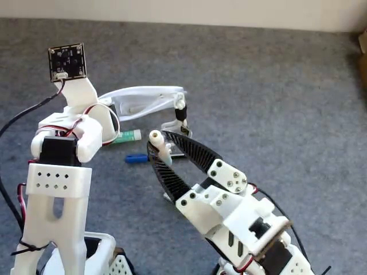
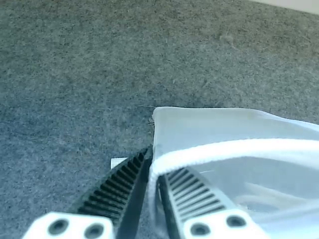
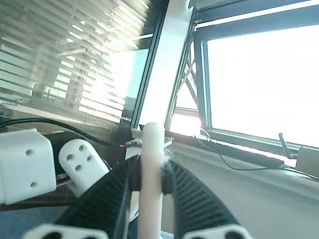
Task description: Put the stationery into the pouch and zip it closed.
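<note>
We saw the left claw point(image 2: 151, 172) clamped on the rim of the pouch point(image 2: 224, 132), over the carpet point(image 1: 275, 86). The right claw point(image 3: 149, 172) gripped a white stick point(image 3: 151, 144) (pointing upward). We judged it best to tip the stick down and line it up with the pouch's mouth before letting go.

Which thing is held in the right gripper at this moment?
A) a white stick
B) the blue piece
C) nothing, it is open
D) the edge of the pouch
A: the right gripper is shut on a white stick that stands up out of it; the blue piece lies on the carpet, and the left gripper pinches the pouch.
</note>
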Available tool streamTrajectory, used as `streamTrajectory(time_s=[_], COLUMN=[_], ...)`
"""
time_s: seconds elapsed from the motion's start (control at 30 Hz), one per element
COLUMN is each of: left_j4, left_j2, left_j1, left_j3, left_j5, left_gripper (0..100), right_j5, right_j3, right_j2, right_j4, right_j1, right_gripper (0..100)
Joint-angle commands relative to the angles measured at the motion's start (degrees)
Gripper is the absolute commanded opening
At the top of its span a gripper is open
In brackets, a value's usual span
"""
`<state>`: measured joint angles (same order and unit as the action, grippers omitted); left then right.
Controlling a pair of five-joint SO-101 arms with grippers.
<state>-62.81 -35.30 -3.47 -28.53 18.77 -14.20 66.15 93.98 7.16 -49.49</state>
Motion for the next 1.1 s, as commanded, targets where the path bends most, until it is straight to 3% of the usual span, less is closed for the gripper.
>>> streamTrajectory(time_s=[0.0, 0.87, 1.07], left_j4=[0.3, 0.3, 0.3], left_j2=[0.9, 0.9, 0.9], left_j1=[-0.6, -0.6, -0.6], left_j3=[-0.9, -0.9, -0.9], left_j5=[0.8, 0.8, 0.8], left_gripper=[1, 1, 1], right_j5=[-0.3, -0.1, -0.2], right_j3=[-0.1, -0.2, -0.7], right_j2=[0.3, 0.1, -6.4], right_j4=[-4.9, -24.0, -26.5], right_j1=[0.5, 0.6, 0.6], right_gripper=[0.3, 0.3, 0.3])
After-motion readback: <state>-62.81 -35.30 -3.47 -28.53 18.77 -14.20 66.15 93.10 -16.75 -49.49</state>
